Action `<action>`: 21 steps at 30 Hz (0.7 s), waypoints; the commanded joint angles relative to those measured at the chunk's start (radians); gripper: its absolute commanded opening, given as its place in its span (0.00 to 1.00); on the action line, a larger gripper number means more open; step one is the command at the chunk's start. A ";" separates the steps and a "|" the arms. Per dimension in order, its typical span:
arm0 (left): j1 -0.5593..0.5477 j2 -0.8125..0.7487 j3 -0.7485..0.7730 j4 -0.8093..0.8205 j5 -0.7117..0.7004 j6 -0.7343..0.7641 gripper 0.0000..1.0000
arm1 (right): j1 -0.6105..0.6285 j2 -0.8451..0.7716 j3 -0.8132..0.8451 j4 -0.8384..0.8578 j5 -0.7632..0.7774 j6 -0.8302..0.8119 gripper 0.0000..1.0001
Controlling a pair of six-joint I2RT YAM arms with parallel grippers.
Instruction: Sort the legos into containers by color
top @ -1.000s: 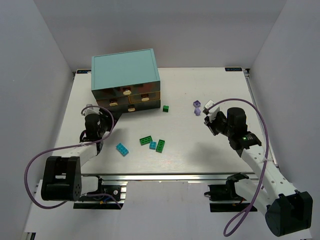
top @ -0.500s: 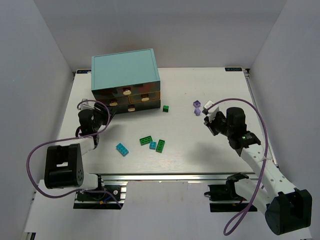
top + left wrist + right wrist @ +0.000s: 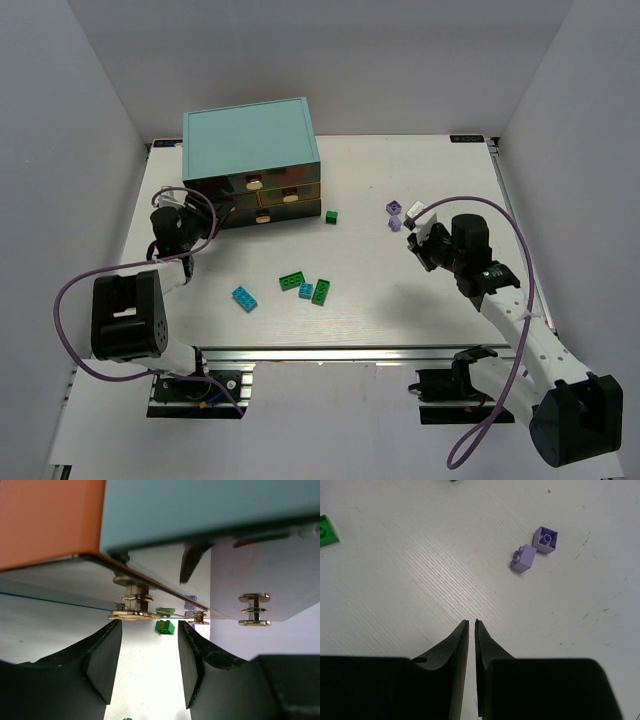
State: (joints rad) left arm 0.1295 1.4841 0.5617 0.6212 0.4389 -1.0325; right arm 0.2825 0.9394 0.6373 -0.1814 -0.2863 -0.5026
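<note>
The teal cabinet [image 3: 250, 140] has drawers with brownish fronts [image 3: 285, 196] and cream knobs. My left gripper [image 3: 192, 222] is open and empty at the cabinet's lower left corner. In the left wrist view the gripper [image 3: 148, 630] sits just short of a drawer knob [image 3: 131, 602]. My right gripper [image 3: 420, 243] is shut and empty, and its wrist view [image 3: 471, 622] shows bare table under it. Two lavender pieces [image 3: 394, 216] lie just beyond it, also seen from the right wrist [image 3: 523, 559]. A dark green cube [image 3: 331, 216] lies by the cabinet.
Mid-table lie a green brick [image 3: 292, 281], a small cyan brick [image 3: 306, 290], another green brick [image 3: 321, 291] and a cyan brick [image 3: 245, 298]. White walls close in the table on three sides.
My left gripper has moved up and closer to the cabinet's lower left drawer. The right arm has not moved.
</note>
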 commanded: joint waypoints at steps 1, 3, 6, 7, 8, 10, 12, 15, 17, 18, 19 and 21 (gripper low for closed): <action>0.009 0.008 0.041 0.002 0.034 0.011 0.58 | 0.000 0.004 0.009 0.016 0.009 -0.007 0.15; 0.018 0.021 0.050 -0.003 0.038 0.011 0.55 | -0.003 0.004 0.009 0.014 0.010 -0.007 0.15; 0.018 0.031 0.052 0.000 0.043 0.011 0.50 | -0.002 0.007 0.009 0.017 0.010 -0.007 0.15; 0.018 0.033 0.053 0.000 0.044 0.011 0.48 | -0.002 0.007 0.009 0.016 0.012 -0.007 0.15; 0.018 0.036 0.055 0.000 0.044 0.012 0.48 | 0.000 0.009 0.009 0.016 0.012 -0.008 0.15; 0.018 0.045 0.060 -0.003 0.047 0.015 0.48 | 0.000 0.007 0.009 0.016 0.010 -0.008 0.15; 0.027 0.048 0.069 -0.012 0.050 0.023 0.51 | -0.002 0.007 0.009 0.014 0.010 -0.010 0.15; 0.027 0.056 0.076 -0.026 0.047 0.029 0.58 | -0.002 0.007 0.009 0.014 0.012 -0.008 0.15; 0.027 0.059 0.084 -0.038 0.044 0.034 0.59 | -0.002 0.007 0.009 0.014 0.012 -0.008 0.15; 0.027 0.062 0.089 -0.043 0.040 0.037 0.60 | 0.001 0.009 0.009 0.014 0.012 -0.010 0.15; 0.027 0.062 0.096 -0.046 0.038 0.038 0.60 | 0.000 0.009 0.009 0.014 0.012 -0.008 0.15; 0.027 0.070 0.099 -0.048 0.037 0.037 0.60 | 0.000 0.007 0.009 0.017 0.013 -0.008 0.15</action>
State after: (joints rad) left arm 0.1493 1.5509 0.6254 0.5812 0.4717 -1.0138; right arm 0.2825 0.9447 0.6373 -0.1818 -0.2825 -0.5049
